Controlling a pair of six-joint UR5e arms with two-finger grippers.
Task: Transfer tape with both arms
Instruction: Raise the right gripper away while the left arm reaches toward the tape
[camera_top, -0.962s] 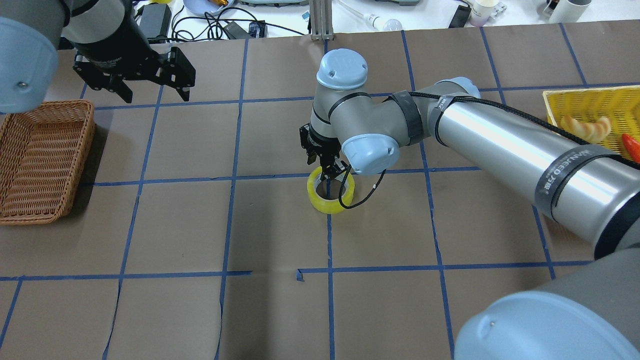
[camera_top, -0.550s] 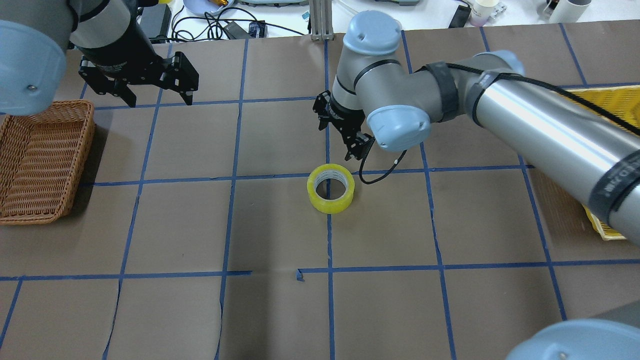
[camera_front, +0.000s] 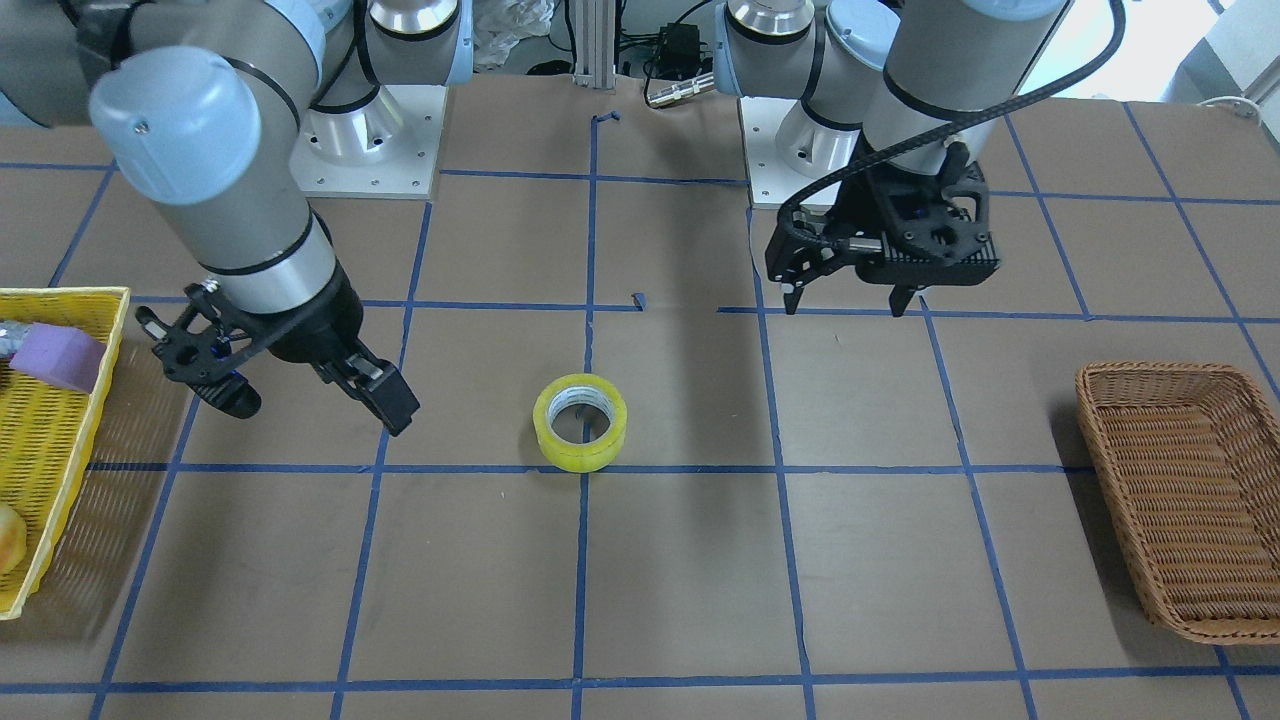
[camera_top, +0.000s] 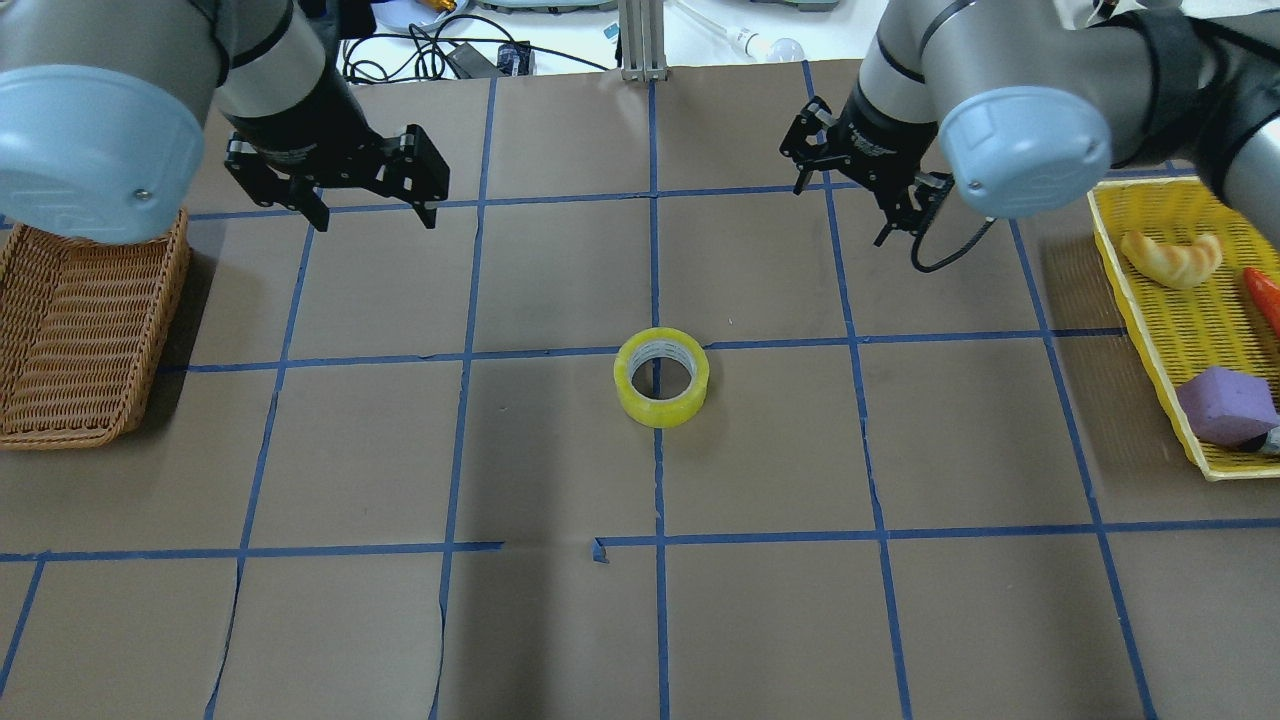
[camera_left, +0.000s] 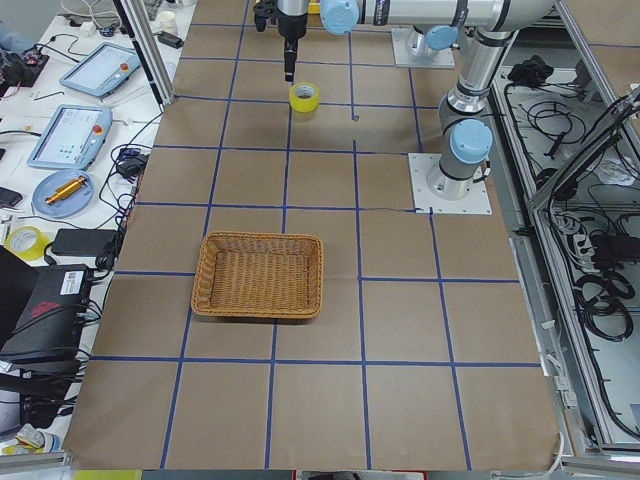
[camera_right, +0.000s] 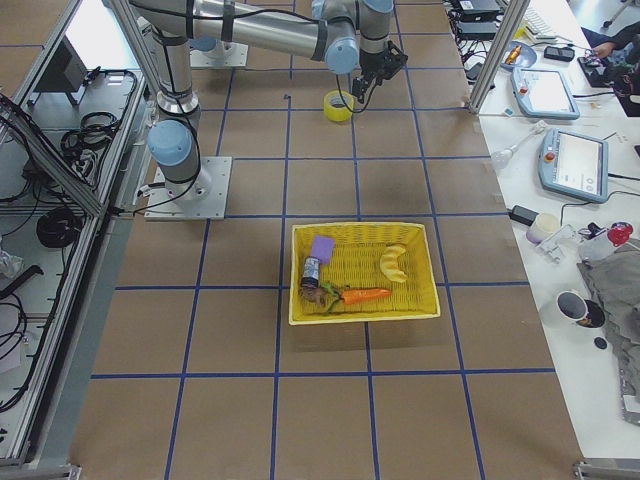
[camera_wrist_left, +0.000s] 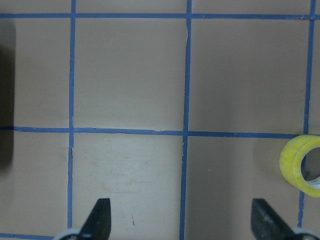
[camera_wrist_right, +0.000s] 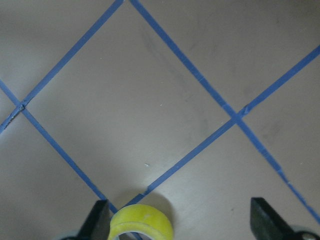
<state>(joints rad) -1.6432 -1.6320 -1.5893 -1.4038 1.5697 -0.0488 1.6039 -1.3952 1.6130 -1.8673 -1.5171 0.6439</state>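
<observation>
Two grippers hang over the table's far half, fingers spread, holding nothing: left gripper (camera_top: 376, 220) toward the left edge, right gripper (camera_top: 840, 212) toward the right. The tape (camera_top: 661, 377) lies flat at centre, well apart from both. A wicker basket (camera_top: 80, 330) sits at the left edge, a yellow tray (camera_top: 1170, 320) at the right.

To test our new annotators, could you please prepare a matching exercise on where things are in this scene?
Things: 1 tape roll; 2 wicker basket; 3 purple block; 4 left gripper.
Places: A in the yellow tray; B open above the table; C flat at the table's middle; D resting at the table's left end.
Pairs: 1-C; 2-D; 3-A; 4-B.
</observation>
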